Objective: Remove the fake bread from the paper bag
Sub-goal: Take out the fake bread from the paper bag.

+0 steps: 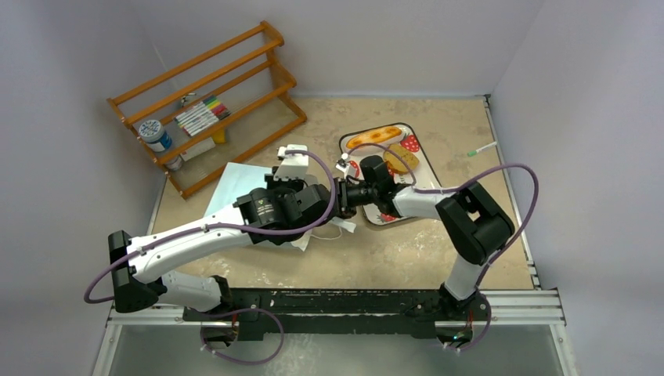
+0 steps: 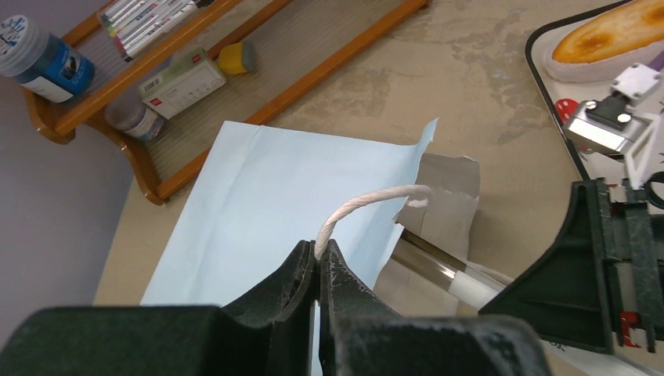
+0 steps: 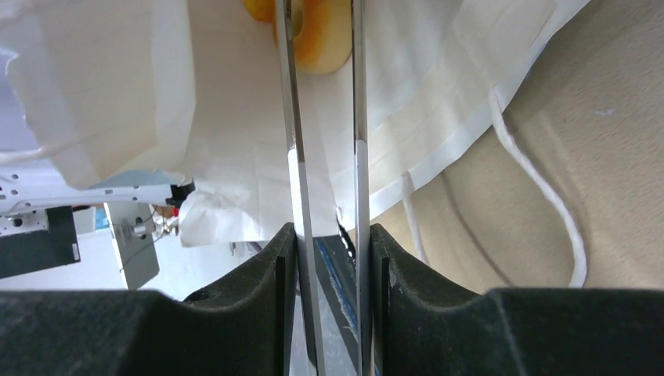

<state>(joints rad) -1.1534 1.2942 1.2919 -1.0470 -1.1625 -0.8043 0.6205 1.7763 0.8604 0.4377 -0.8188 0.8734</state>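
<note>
No legible text, jar point(image 2: 35, 55) label blurred, box point(image 2: 182, 81) logo unreadable

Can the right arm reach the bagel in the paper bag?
Probably yes: the left claw pinches the cord handle, and the right claw's tongs extend through the bag's open mouth to the bagel.

Pale-blue paper bag point(image 1: 231, 184) left of printed white tray point(image 1: 425, 163), wooden rack point(image 1: 258, 117) behind.
Tan ring bagel point(image 3: 322, 35) inside it, between my metal tongs point(image 3: 298, 164).

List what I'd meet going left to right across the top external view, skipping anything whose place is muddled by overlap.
Going rightward: white-lidded jar → paper bag → strawberry-print tray → green-tipped stick.
</note>
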